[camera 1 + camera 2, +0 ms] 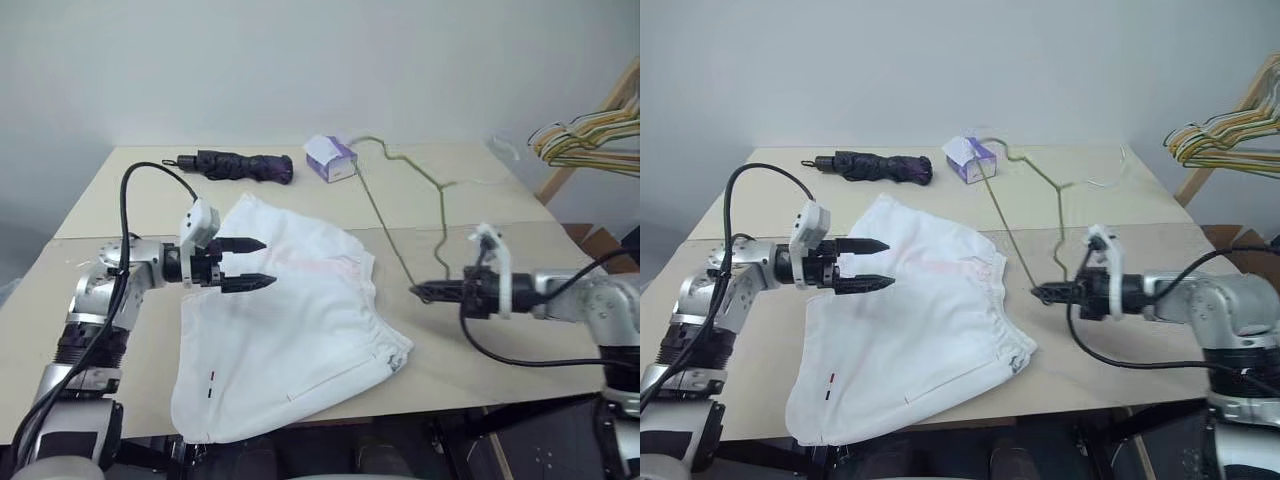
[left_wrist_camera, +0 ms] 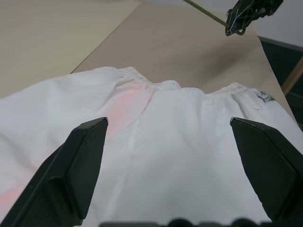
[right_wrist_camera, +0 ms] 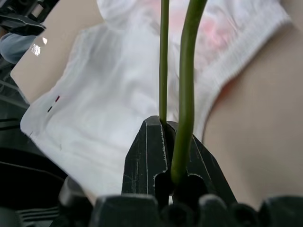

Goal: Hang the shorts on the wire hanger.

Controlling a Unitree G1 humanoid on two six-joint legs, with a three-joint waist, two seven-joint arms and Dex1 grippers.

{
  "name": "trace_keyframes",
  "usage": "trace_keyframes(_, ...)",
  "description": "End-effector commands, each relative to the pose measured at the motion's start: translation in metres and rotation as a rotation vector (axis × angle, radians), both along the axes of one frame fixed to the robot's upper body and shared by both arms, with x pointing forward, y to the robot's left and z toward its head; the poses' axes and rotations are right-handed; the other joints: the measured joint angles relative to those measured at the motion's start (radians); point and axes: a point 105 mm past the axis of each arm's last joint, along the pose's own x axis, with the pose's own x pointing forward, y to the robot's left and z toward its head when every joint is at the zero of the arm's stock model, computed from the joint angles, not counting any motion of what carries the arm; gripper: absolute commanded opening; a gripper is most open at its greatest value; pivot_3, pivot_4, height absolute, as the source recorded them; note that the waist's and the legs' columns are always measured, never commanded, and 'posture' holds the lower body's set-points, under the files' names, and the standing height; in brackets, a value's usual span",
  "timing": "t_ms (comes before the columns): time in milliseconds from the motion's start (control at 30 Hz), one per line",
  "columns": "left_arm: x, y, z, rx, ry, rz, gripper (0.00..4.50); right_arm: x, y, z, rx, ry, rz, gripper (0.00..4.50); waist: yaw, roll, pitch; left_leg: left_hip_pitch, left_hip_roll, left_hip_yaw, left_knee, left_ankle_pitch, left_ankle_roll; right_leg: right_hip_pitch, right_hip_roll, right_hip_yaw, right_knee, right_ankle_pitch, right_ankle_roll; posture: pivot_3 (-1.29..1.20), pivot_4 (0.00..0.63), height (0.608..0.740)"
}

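Observation:
The white shorts (image 1: pixel 290 330) lie spread on the table's middle, waistband toward the right, with a faint pink smudge. My left gripper (image 1: pixel 258 266) hovers open just over their left part, pointing right; in the left wrist view its two fingers (image 2: pixel 71 170) stand wide apart above the cloth (image 2: pixel 180 156). The olive-green wire hanger (image 1: pixel 385 225) stretches from beside the waistband back toward the tissue box. My right gripper (image 1: pixel 420 291) is shut on its near corner; the right wrist view shows two wires (image 3: pixel 185 71) rising from the closed jaws.
A folded black and purple umbrella (image 1: pixel 240 165) and a white-and-purple tissue box (image 1: pixel 330 158) sit at the back of the table (image 1: pixel 470 350). A bunch of coloured hangers (image 1: pixel 590 135) hangs on a wooden rack at the far right. The shorts' hem overhangs the front edge.

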Motion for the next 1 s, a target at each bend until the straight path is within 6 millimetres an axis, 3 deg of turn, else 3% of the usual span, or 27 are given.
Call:
trace_keyframes(33, -0.01, -0.003, 0.003, 0.061, -0.059, -0.051, 4.48, -0.027, -0.014, 0.006, 0.143, 0.174, 0.098, 0.0, 0.001, 0.0, 0.0, 0.001, 0.0, 0.0, 0.0, 0.0, 0.0, 0.001, 0.0, 0.0, 0.0, 0.0, 0.0, -0.05, 0.0, 0.74)
trace_keyframes(267, -0.017, -0.006, -0.004, 0.064, -0.055, -0.052, 4.48, -0.057, -0.039, -0.038, 0.102, 0.441, 0.132, 0.0, -0.009, 0.001, 0.0, 0.003, 0.002, 0.001, 0.002, 0.0, 0.001, 0.002, 0.001, 0.001, 0.0, 0.0, 0.0, -0.03, 0.0, 0.74)
trace_keyframes(433, -0.023, -0.009, -0.004, 0.066, -0.058, -0.062, 4.48, -0.058, -0.052, -0.053, 0.075, 0.468, 0.108, 0.0, -0.005, 0.002, 0.001, 0.004, 0.001, 0.002, 0.002, 0.0, 0.001, 0.003, 0.001, 0.002, 0.0, 0.0, 0.001, -0.02, 0.0, 0.74)
trace_keyframes(667, -0.025, -0.012, -0.007, 0.069, -0.055, -0.071, 4.48, -0.06, -0.061, -0.061, 0.039, 0.48, 0.108, 0.0, 0.006, 0.002, 0.001, 0.005, 0.001, 0.002, 0.003, 0.0, 0.001, 0.003, 0.001, 0.002, 0.0, 0.0, 0.001, -0.02, 0.0, 0.74)
trace_keyframes(1000, -0.021, -0.014, -0.002, 0.061, -0.084, -0.06, 4.48, -0.059, -0.047, -0.056, 0.065, 0.447, 0.183, 0.0, 0.017, 0.002, 0.001, 0.006, 0.001, 0.003, 0.002, 0.0, 0.001, 0.004, 0.001, 0.002, 0.0, 0.0, 0.001, -0.01, 0.0, 0.74)
